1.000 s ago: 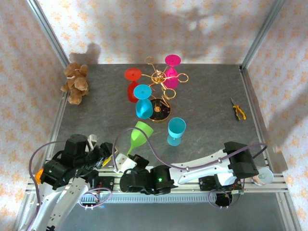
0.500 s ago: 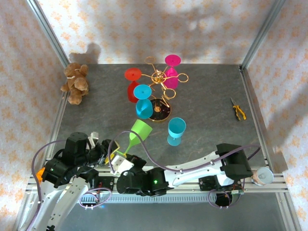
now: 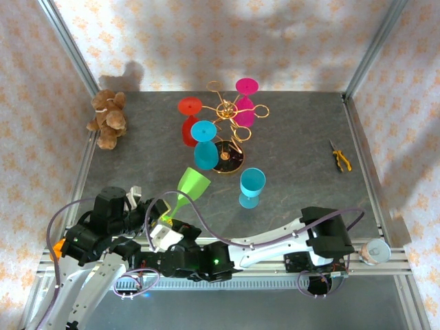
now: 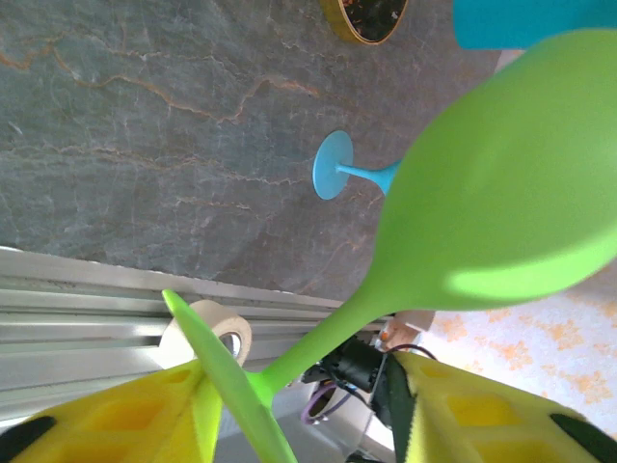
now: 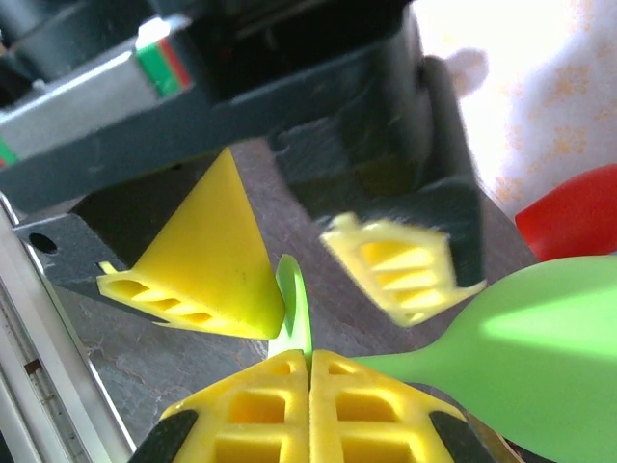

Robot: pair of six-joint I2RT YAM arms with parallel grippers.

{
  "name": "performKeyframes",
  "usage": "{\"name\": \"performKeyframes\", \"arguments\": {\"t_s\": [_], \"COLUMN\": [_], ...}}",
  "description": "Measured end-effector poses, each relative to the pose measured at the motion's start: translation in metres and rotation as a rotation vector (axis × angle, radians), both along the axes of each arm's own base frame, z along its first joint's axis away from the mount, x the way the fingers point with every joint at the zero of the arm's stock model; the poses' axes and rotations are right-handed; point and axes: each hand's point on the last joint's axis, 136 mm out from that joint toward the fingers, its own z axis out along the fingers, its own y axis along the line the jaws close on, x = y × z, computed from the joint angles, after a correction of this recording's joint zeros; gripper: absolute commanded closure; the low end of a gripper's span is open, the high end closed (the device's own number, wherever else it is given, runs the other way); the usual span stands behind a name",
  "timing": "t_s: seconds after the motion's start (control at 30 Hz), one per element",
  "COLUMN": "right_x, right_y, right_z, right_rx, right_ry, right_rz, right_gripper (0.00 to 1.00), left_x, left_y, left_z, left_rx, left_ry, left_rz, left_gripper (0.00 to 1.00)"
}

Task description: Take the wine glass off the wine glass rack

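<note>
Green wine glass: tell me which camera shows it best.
Left wrist. It shows the green wine glass large, nearly whole: bowl, stem and foot, between the spread fingers of the left gripper. Top external shows it small and tilted. Right wrist shows part of the bowl and the foot's edge.

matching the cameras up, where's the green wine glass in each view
Top external: green wine glass tilted near the front edge, left of the standing blue glass.
Left wrist: green wine glass on the right, its stem running down-left; blue glass behind it.
Right wrist: green wine glass at lower right.
Shared landmark: the blue glass, in the top and left wrist views.
</note>
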Motion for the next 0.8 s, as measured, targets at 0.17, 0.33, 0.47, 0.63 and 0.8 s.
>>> {"name": "performKeyframes", "arguments": {"t_s": [0.17, 0.33, 0.47, 0.63, 0.8], "right_x": [0.000, -0.002, -0.004, -0.006, -0.013], "right_y": [0.002, 0.003, 0.004, 0.002, -0.001], "right_z": [0.005, 0.008, 0.010, 0.014, 0.039], "right_rx": [0.000, -0.006, -0.016, -0.024, 0.049], "right_ry": [-0.011, -0.015, -0.014, -0.005, 0.034], "right_rz": [0.008, 0.027, 0.053, 0.075, 0.116], "right_gripper": [1.00, 1.00, 1.00, 1.00, 1.00], "left_x": [0.000, 0.002, 0.005, 0.008, 0.012], "left_y": [0.000, -0.002, -0.004, -0.008, -0.009], "left_z": [-0.007, -0.005, 0.000, 0.005, 0.002], "left_rx": [0.004, -0.006, -0.022, -0.048, -0.044], "left_ry": [0.016, 0.003, -0.016, -0.037, -0.055], "left_rz": [0.001, -0.001, -0.007, -0.016, -0.022], "left_gripper": [0.69, 0.84, 0.93, 1.00, 1.00]}}
